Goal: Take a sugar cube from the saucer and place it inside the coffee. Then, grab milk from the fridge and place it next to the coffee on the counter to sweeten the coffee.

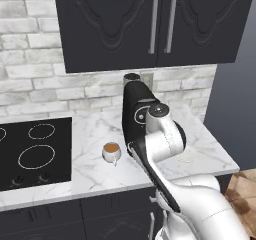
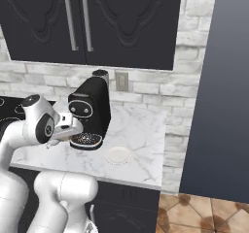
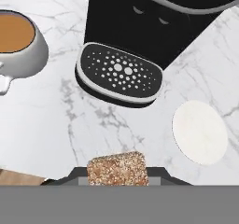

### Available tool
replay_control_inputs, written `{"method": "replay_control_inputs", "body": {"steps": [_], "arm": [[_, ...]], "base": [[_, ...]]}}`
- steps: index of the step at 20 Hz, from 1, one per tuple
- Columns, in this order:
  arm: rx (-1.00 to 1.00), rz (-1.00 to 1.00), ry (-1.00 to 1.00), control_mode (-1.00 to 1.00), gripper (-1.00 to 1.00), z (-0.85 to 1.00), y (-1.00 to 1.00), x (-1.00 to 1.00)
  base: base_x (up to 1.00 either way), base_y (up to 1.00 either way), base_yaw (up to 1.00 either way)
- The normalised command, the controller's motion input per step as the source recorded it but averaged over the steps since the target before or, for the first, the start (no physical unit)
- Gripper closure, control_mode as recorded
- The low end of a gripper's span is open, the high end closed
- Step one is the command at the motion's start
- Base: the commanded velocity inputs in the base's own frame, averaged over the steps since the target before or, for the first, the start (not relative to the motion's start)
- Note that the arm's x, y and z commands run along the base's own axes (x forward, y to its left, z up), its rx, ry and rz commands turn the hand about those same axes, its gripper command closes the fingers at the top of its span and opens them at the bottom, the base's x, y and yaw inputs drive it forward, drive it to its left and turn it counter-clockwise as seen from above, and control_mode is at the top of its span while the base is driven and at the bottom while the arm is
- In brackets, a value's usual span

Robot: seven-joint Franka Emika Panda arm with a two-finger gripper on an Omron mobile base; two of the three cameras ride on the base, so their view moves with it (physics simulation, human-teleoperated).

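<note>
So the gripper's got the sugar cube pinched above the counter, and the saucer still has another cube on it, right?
Not quite. The gripper does hold the sugar cube above the counter, but the hand view shows the saucer bare, with no cube on it.

We see a speckled tan-brown sugar cube (image 3: 116, 168), a plain white saucer (image 3: 200, 132), a white cup (image 3: 21, 45) of brown coffee, a black coffee machine (image 3: 154, 22) with a white-dotted drip tray, and a grey-veined white marble counter (image 3: 60, 139).

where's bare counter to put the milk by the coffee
Bare marble lies between the hob and the coffee, and in front of the cup up to the counter edge. It is crowded between the coffee machine and the saucer.
</note>
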Motion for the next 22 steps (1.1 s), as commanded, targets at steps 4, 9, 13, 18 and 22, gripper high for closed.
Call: {"method": "replay_control_inputs", "body": {"steps": [4, 9, 13, 18, 22], "arm": [[-0.12, 0.00, 0.01, -1.00, 1.00, 0.04, 0.77, 0.02], [-0.03, 0.00, 0.01, -1.00, 1.00, 0.00, 0.65, 0.19], [0.00, 0.00, 0.00, -1.00, 1.00, 0.00, 0.43, 0.34], [0.00, -0.03, 0.00, -1.00, 1.00, 0.00, 0.24, 0.34], [0.00, -0.02, 0.00, -1.00, 1.00, 0.00, 0.21, 0.34]], "base": [[0.00, 0.00, 0.00], [0.00, 0.00, 0.00], [0.00, 0.00, 0.00], [0.00, 0.00, 0.00], [0.00, 0.00, 0.00]]}}
